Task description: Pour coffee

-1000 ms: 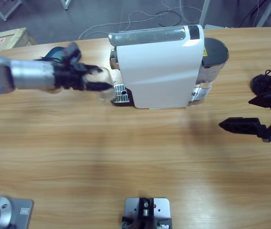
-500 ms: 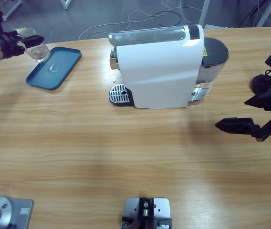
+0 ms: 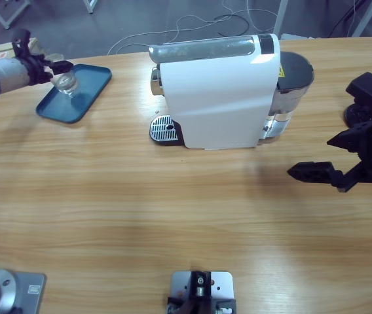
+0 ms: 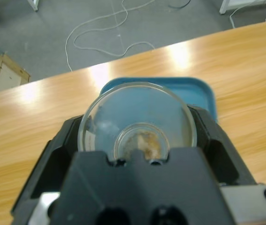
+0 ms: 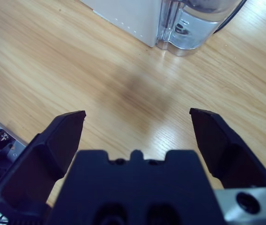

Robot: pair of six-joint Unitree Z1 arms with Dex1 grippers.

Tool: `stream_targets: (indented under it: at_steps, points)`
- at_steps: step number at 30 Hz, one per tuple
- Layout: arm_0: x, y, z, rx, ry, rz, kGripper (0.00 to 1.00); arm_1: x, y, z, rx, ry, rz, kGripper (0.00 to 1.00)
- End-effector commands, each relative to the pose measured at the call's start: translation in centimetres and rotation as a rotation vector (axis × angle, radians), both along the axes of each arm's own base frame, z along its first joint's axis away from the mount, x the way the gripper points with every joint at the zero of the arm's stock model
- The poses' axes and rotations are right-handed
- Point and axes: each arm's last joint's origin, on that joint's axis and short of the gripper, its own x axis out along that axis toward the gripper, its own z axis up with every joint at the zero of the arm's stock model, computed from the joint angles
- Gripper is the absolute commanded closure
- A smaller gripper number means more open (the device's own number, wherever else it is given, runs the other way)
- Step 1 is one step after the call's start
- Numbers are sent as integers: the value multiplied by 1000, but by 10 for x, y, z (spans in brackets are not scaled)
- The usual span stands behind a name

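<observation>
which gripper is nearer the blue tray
Left. The left gripper holds the glass cup right over the blue tray. The right gripper, jaws open, hangs over bare table to the right of the coffee machine.

Wooden counter [image 3: 173, 216] under everything. Grey floor beyond far edge, white cables [image 3: 205, 26] looped across it. Wooden crate [image 3: 6, 51] at upper left, beside counter corner.
</observation>
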Motion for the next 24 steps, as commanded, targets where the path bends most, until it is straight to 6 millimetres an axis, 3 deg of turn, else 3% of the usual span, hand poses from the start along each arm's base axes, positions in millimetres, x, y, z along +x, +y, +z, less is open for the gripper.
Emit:
stream_targets:
  at_steps: [1, 6, 11, 12, 13, 14, 15, 20, 24]
  points:
    - [29, -6, -19, 22, 186, 14, 1000, -6, -5, -13, -21, 34, -1, 0]
    - [39, -11, -22, 39, 287, 9, 1000, -7, -7, -13, -19, 31, -3, 0]
    - [35, -12, -28, 48, 357, 9, 1000, -9, -9, -12, -19, 27, -5, 0]
    - [33, -12, -30, 48, 378, 7, 695, -10, -10, -11, -17, 24, -6, 0]
    - [31, -12, -31, 46, 390, 2, 279, -10, -10, -10, -16, 22, -6, 0]
    - [28, -13, -30, 50, 393, -9, 67, -11, -11, -10, -14, 21, -6, 0]
    - [24, -14, -28, 55, 392, -15, 19, -11, -11, -9, -13, 20, -6, 0]
    - [3, -12, -5, 43, 365, -7, 14, -16, -17, -4, 3, 5, -6, 0]
    - [-15, -9, 56, -6, 217, -46, 0, -24, -25, 4, 15, -20, -7, 0]
